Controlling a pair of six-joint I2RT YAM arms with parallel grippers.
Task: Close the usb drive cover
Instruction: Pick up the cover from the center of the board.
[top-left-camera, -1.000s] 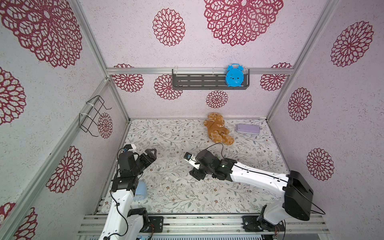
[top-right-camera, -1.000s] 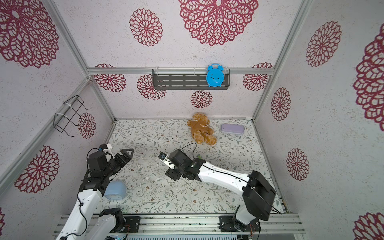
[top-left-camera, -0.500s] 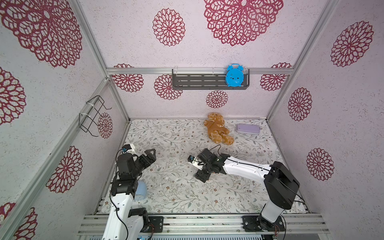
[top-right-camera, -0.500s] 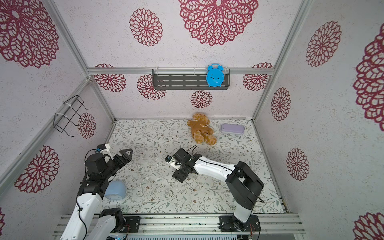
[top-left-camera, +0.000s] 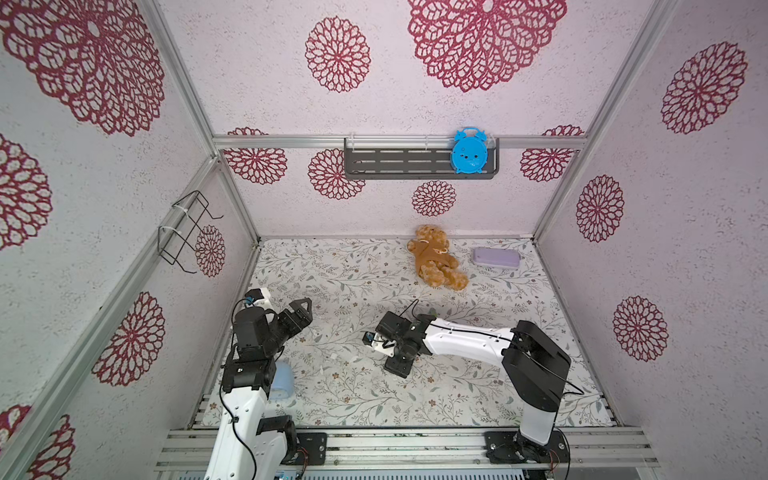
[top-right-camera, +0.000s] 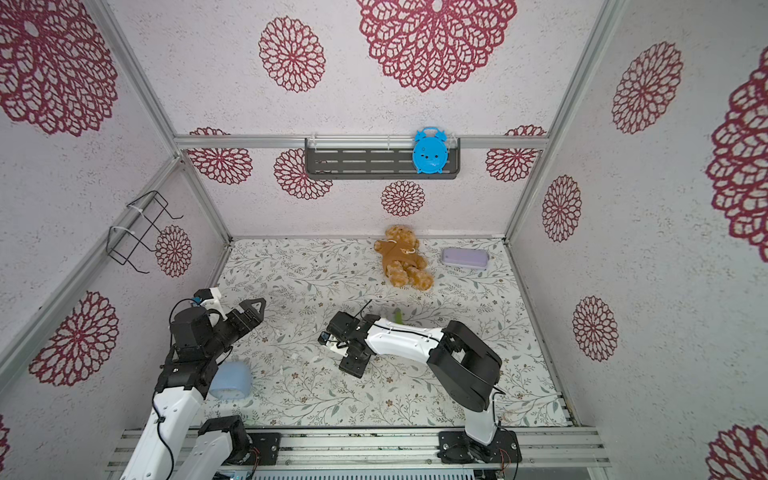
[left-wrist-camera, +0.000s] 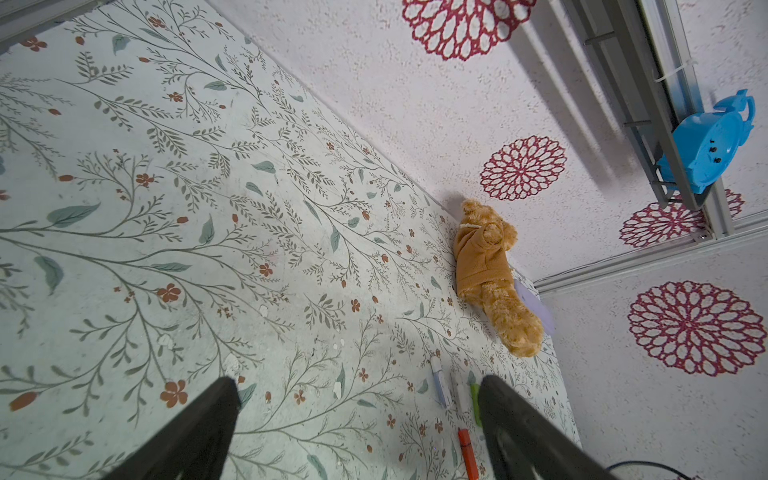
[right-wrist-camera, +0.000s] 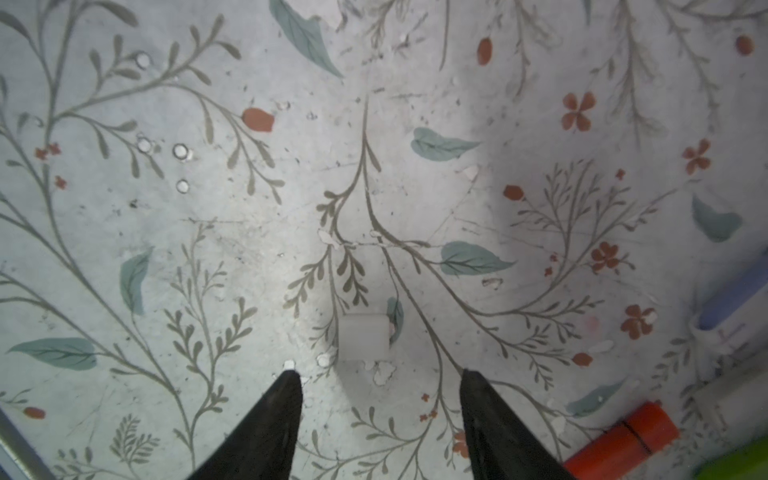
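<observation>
Right wrist view: right gripper (right-wrist-camera: 379, 373) jaws spread, empty. A small white cap (right-wrist-camera: 365, 336) lies on the floral mat (right-wrist-camera: 187, 249) just ahead of the fingertips, untouched. Neither top view lets the cap be picked out. Left wrist view: left gripper (left-wrist-camera: 357, 380) jaws wide apart, empty. An orange stick (left-wrist-camera: 467, 453) lies nearby. Whether it is the usb drive cannot be told.

You have the usb drive cover (right-wrist-camera: 365, 336), a small, white, translucent, squarish cap, lying flat just ahead of the right gripper (right-wrist-camera: 378, 372). It is centred on the gap, clear of both jaws and fitted to nothing.
</observation>
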